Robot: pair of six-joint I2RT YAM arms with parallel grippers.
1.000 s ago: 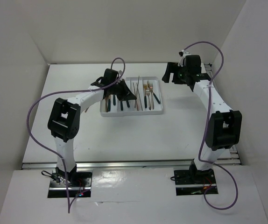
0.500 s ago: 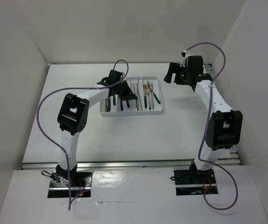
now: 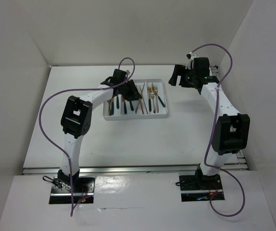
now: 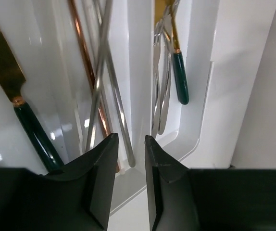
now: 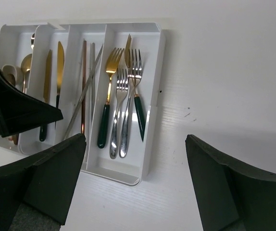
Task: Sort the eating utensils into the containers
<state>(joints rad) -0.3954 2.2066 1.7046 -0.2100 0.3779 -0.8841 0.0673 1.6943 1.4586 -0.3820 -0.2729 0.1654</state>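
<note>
Pick-up, seemingly: left gripper [image 4: 130,142] narrowly parted, empty, above thin copper-and-silver chopsticks [image 4: 101,62] in white plastic tray [image 5: 150,125]; right gripper [image 5: 135,139] gapes. Next: close on a chopstick.

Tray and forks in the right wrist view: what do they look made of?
Tray: probably moulded plastic, white, smooth, faintly glossy. Gold fork: polished metal head by its shine; dark green handle, maybe resin or enamel. Silver fork: bare polished metal throughout, likely steel.
</note>
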